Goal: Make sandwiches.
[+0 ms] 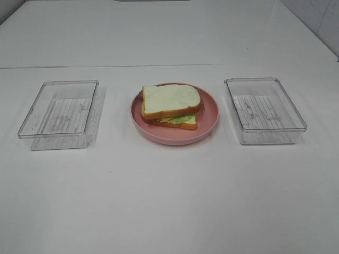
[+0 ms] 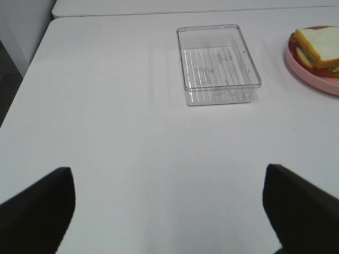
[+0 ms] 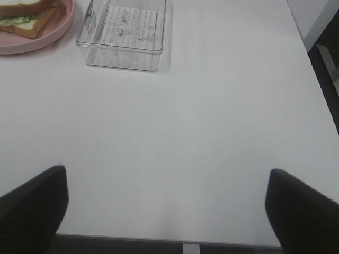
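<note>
Sandwich (image 1: 171,107) sits stacked on your plate (image 1: 208,120).
Both your grippers, left (image 2: 168,211) and right (image 3: 167,211), gape wide, holding nothing.

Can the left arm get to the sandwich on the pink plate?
Probably yes. The left fingers are open and holding nothing, and only bare table lies between them and the sandwich on the plate. The clear tray sits off to the side, not in the way.

The left black two-fingered gripper (image 2: 169,211) hangs above the white counter (image 2: 132,159) with its jaws spread wide, holding nothing. The right black two-fingered gripper (image 3: 167,211) does likewise, empty.
</note>
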